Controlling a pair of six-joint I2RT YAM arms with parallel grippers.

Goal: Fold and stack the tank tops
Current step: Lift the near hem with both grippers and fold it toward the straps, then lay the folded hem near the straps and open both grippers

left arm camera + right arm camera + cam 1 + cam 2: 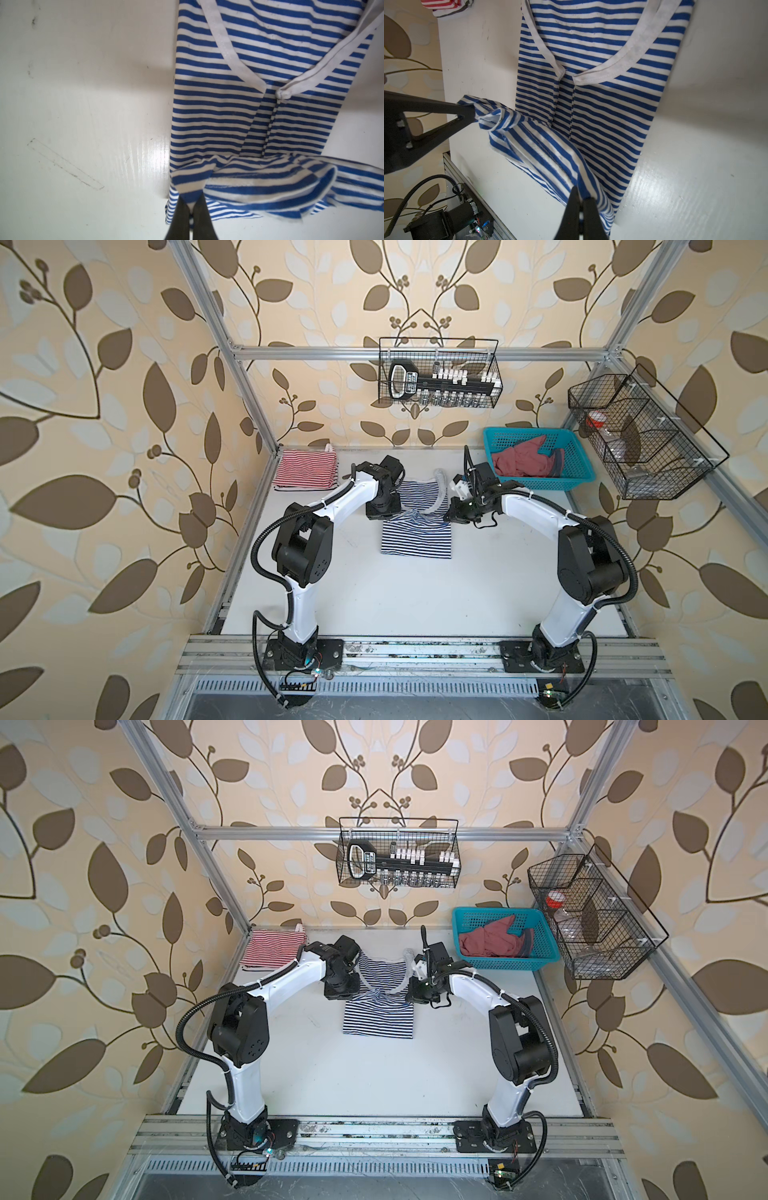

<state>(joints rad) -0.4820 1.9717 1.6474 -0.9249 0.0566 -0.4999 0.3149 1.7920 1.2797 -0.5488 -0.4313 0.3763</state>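
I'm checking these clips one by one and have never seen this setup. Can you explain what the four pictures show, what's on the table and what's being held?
This is a robot with a left arm and a right arm, each ending in a two-finger gripper. Two pictures look down on the whole table from overhead and are nearly identical. The other two come from cameras on the wrists, looking along the fingers.

In the middle lies a blue-and-white striped tank top, straps toward the back wall. The left gripper and right gripper are both shut on one edge of it, probably the bottom hem, held up over the shirt's middle as if folding it.

A red-and-white striped top lies folded in the far left corner. A dusty red top sits crumpled in a turquoise basket at the far right.
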